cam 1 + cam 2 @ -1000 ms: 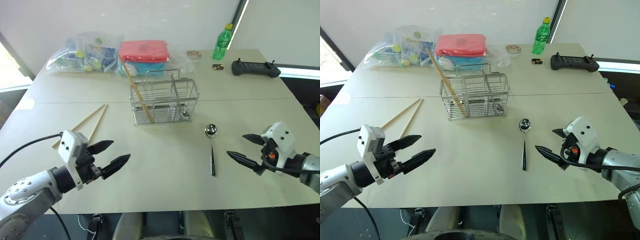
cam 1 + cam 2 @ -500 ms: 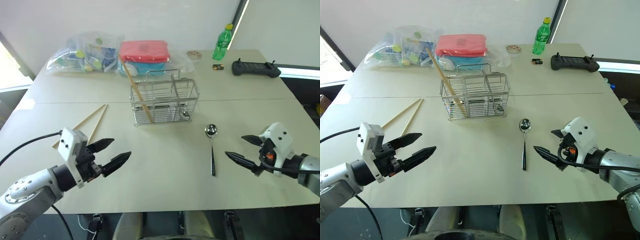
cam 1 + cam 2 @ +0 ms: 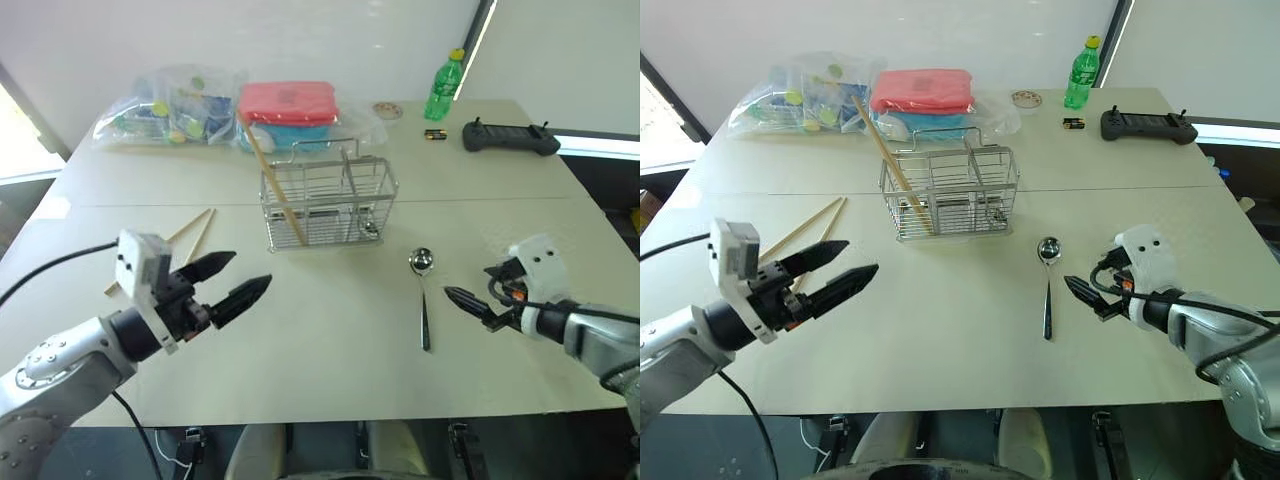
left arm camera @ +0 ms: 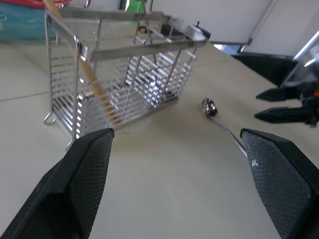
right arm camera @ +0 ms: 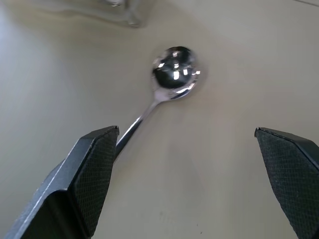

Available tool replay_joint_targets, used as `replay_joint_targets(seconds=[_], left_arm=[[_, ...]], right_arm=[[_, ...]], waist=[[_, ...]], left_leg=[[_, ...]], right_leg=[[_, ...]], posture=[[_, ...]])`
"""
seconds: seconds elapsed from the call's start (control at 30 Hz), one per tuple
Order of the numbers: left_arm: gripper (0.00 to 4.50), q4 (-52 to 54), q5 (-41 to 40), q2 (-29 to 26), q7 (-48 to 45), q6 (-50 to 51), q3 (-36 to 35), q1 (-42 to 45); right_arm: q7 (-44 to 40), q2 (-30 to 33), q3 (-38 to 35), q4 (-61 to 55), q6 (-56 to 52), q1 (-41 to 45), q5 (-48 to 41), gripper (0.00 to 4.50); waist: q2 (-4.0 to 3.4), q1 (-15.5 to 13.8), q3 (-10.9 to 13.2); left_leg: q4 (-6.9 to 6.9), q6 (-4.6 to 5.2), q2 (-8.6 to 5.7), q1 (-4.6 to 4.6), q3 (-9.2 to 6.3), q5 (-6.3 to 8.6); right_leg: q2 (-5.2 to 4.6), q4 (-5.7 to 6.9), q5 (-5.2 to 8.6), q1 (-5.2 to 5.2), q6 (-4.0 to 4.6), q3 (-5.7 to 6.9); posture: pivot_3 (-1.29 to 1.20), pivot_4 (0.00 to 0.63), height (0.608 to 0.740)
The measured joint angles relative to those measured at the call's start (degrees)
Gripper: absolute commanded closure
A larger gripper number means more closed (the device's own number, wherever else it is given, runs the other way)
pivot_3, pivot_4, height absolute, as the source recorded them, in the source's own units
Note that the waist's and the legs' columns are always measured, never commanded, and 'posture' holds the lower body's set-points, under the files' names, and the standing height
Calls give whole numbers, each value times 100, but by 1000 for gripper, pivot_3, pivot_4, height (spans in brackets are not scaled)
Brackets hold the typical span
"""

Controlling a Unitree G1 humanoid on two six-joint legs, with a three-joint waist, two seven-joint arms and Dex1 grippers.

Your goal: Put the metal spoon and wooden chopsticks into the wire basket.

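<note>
The metal spoon [image 3: 421, 262] lies on the table right of centre, bowl toward the wire basket [image 3: 328, 203], handle toward me. In the right wrist view its shiny bowl [image 5: 174, 69] sits just ahead of the open fingers [image 5: 94, 169]. My right gripper [image 3: 467, 281] is open, tilted down, just right of the spoon's handle. One wooden chopstick [image 3: 270, 180] leans upright in the basket's left compartment. Two more chopsticks [image 3: 815, 225] lie on the table at the left. My left gripper [image 3: 250, 272] hovers open near them, pointing toward the basket [image 4: 119, 74].
Red-lidded boxes [image 3: 287, 103] and clear plastic bags [image 3: 170, 115] sit behind the basket. A green bottle [image 3: 445, 88], a black controller [image 3: 510, 136] and a small round object [image 3: 387, 109] lie at the far right. The table's front edge runs close below both grippers.
My left gripper has risen and shifted slightly right. My right gripper has tipped downward and edged toward the spoon. Spoon, chopsticks and basket lie as before.
</note>
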State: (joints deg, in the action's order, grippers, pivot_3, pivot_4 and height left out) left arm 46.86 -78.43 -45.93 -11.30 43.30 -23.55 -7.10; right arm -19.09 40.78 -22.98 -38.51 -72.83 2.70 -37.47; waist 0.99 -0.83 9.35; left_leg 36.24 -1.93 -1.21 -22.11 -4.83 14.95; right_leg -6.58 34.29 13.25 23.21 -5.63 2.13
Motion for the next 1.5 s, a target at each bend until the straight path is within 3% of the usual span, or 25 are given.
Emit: replay_joint_targets(seconds=[0.17,0.33,0.53,0.93,1.03,1.27,1.5], left_arm=[[202,11,-356,-618,-127,22,-16,301],[202,-36,-300,-709,-352,22,25,309],[202,-78,-204,-708,-379,16,91,317],[202,1,-228,-801,-391,13,111,312],[0,2,-238,-845,-365,13,99,343],[0,-5,-337,-915,-344,12,11,402],[0,-83,-336,-915,-335,10,15,536]], right_arm=[[414,-653,42,-145,-891,445,-217,0],[776,-1077,200,70,-1187,824,-79,0],[865,-1237,291,321,-1274,1113,97,0],[865,-1395,1233,983,-636,1121,686,0],[855,-1411,1437,1188,-291,1129,881,814],[795,-1541,1542,1366,78,1101,1087,4306],[774,-1566,1505,1387,106,1104,1168,4409]], waist=[[-9,6,-2],[-11,12,-1],[-12,8,-1],[-12,24,-1],[5,39,-11],[12,56,-15],[15,29,-17]], left_leg=[[-6,0,-4,-2,2,0],[-2,1,-4,0,4,0],[-5,1,-3,1,2,0],[-5,1,-2,3,2,-1],[-5,1,0,10,3,-1],[-9,1,6,30,3,-1],[-10,0,6,35,4,0]], right_leg=[[4,-2,0,4,0,0],[5,0,-1,4,1,-2],[9,0,-1,4,2,-2],[10,2,-1,5,2,-3],[12,3,-1,1,2,-3],[15,14,-1,-6,2,-3],[15,11,-1,-12,1,-3]], posture=[[0,150,692],[0,150,692],[0,150,692],[0,150,692],[0,150,692],[0,150,692],[0,150,692]])
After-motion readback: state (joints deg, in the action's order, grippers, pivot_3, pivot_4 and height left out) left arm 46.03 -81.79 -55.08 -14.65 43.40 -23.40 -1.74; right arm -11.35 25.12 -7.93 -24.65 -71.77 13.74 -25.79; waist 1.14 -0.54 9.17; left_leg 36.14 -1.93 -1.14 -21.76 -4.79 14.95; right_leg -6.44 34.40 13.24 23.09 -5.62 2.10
